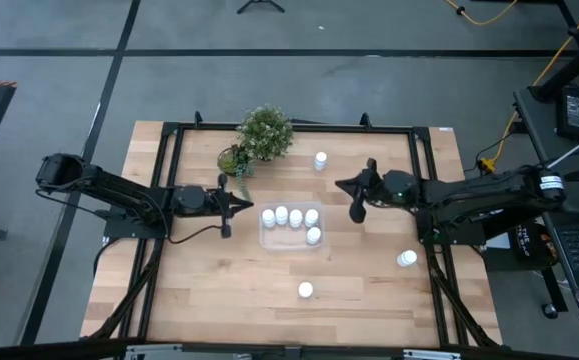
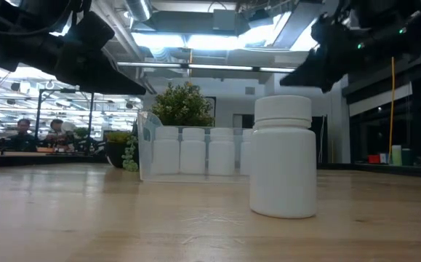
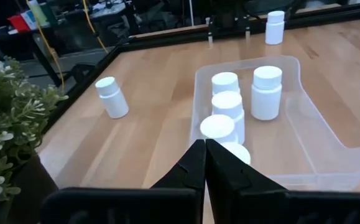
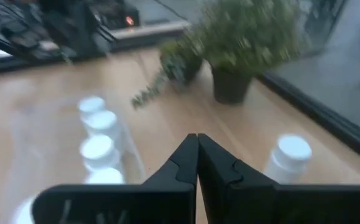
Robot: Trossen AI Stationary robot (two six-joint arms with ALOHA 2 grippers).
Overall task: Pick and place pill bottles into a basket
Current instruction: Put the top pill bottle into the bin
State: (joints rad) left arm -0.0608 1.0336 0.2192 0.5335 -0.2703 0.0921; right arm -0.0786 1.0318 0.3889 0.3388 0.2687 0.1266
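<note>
The clear basket (image 1: 291, 240) sits mid-table and holds several white pill bottles (image 3: 267, 92), all standing upright on their bases. Three more bottles stand loose on the wood: one far (image 1: 320, 160), one right (image 1: 407, 259), one near (image 1: 306, 290), which looms large in the low view (image 2: 283, 156). My left gripper (image 1: 250, 207) hovers shut just left of the basket, its fingertips (image 3: 204, 148) pointing at it. My right gripper (image 1: 340, 185) hovers shut to the basket's far right, fingertips (image 4: 197, 142) aimed toward the plant, with the far bottle (image 4: 290, 155) beside them.
A small potted green plant (image 1: 259, 138) stands at the far side, left of the far bottle. A black frame (image 1: 289, 128) borders the wooden tabletop. Open wood lies near the front edge, around the near bottle.
</note>
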